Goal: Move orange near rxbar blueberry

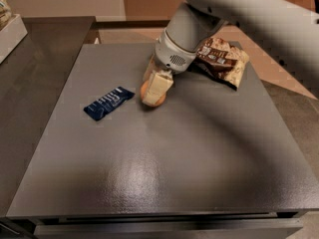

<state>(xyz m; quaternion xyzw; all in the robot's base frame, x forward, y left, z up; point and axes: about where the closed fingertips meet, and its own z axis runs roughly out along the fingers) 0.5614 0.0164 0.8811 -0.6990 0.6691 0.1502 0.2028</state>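
Camera view showed the gripper (156,89) over the far middle of the table (174,178), its jaws closed to the width of the orange (153,102) and holding it. One cream-coloured finger (158,83) covered most of the fruit. Only the left edge and underside of the orange were exposed: round, smooth, matte orange skin. It sat low at the table surface; whether it touched the surface could not be determined.

The rxbar blueberry (108,103) lay flat to the left of the orange, near it but apart. It was a dark navy rectangular wrapper with pale lettering, set diagonally with its far end pointing right. A crinkled brown-and-cream snack bag (223,59) lay at the far right of the table, behind the arm (239,9).

The table was a dark grey, finely textured slab with a soft sheen. A dark counter (30,78) adjoined it on the left and carried a white box (11,31) at its far end. Tan flooring (281,68) was visible to the right.
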